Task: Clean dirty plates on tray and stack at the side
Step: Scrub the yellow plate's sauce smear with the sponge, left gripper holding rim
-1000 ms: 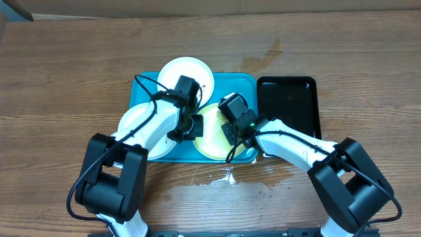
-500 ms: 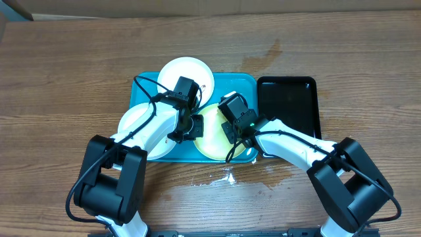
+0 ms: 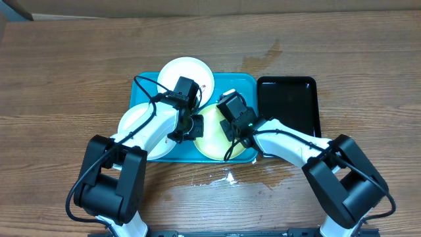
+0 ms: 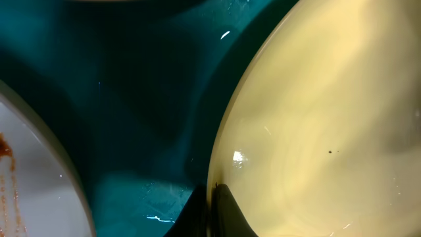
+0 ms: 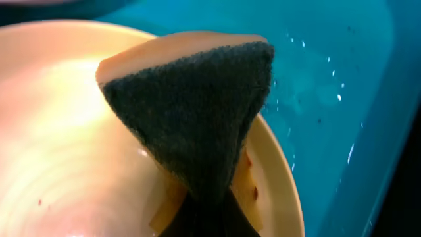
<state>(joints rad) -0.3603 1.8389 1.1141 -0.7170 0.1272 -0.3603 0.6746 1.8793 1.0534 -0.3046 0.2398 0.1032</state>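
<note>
Three plates lie on the turquoise tray [image 3: 143,87]. A white plate [image 3: 172,70] sits at the back. A white plate with brown smears [image 3: 131,120] sits at the left [image 4: 20,191]. The lime-rimmed plate [image 3: 209,141] sits at the front middle. My left gripper [image 3: 195,126] is shut on that plate's left rim [image 4: 214,197]. My right gripper [image 3: 229,129] is shut on a sponge [image 5: 197,112] with a dark scouring face and yellow back. The sponge is pressed on the plate's inside [image 5: 66,131], near its rim.
A glossy black tray [image 3: 288,102] lies right of the turquoise tray. Water is spilled on the wooden table [image 3: 227,176] in front of the tray. A damp stain marks the table at the back [image 3: 266,56].
My right gripper has shifted slightly toward the back over the lime-rimmed plate with the sponge. The left arm and the plates have not moved.
</note>
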